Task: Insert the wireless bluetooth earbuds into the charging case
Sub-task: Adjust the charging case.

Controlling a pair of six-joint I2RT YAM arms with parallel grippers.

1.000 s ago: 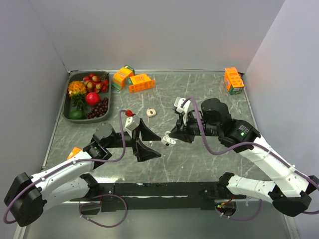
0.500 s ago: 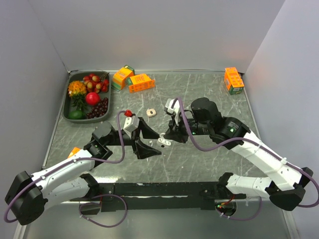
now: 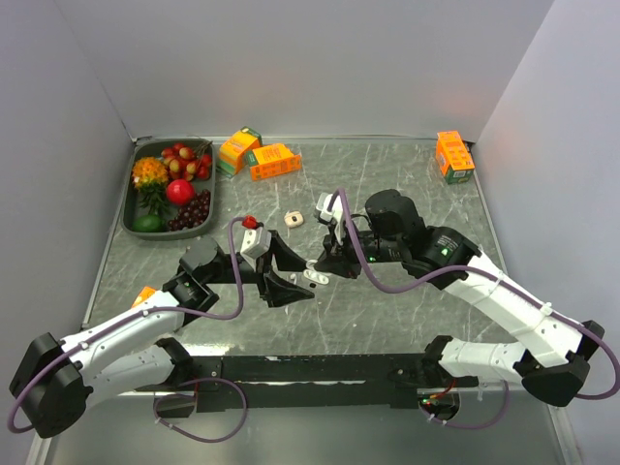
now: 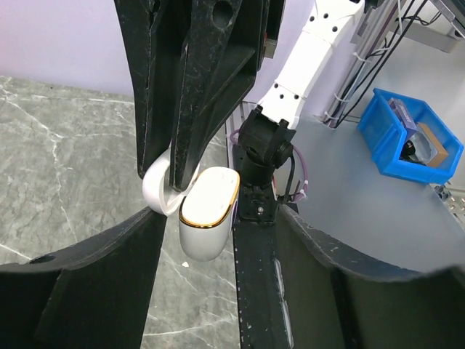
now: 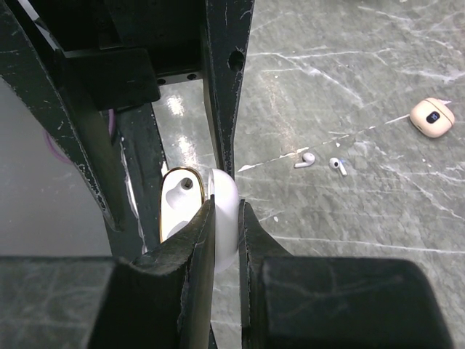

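We have the charging case (image 4: 208, 227) up off the bench (image 5: 363, 65), hanging open between the two arms. The right pincer (image 5: 225, 212) is closed nearly all the way, clamped on one white half of the case, and the gold-rimmed half with its moulded socket stands just beside its fingers. The left pincer (image 4: 218, 217) is about half open and straddles the case from below. One finger looks to be touching the rounded white shell, the other stands apart from it, so we judge that it has no hold yet.

The two earbuds (image 5: 305, 158) lie loose on the bench, close together and well apart from the case. A small peach-coloured case (image 5: 432, 118) sits farther off.

We expect the case to be light, hard and glossy, and hinged too, so a squeeze on the lid could swing it shut or let it slip. The left pincer should take the lower body across its flat sides, leaving the sockets clear. The earbuds are tiny, smooth and nearly weightless — they are likely to skid or flick away under a finger. We would take one across the bulb with a gentle pinch, stem pointing free.
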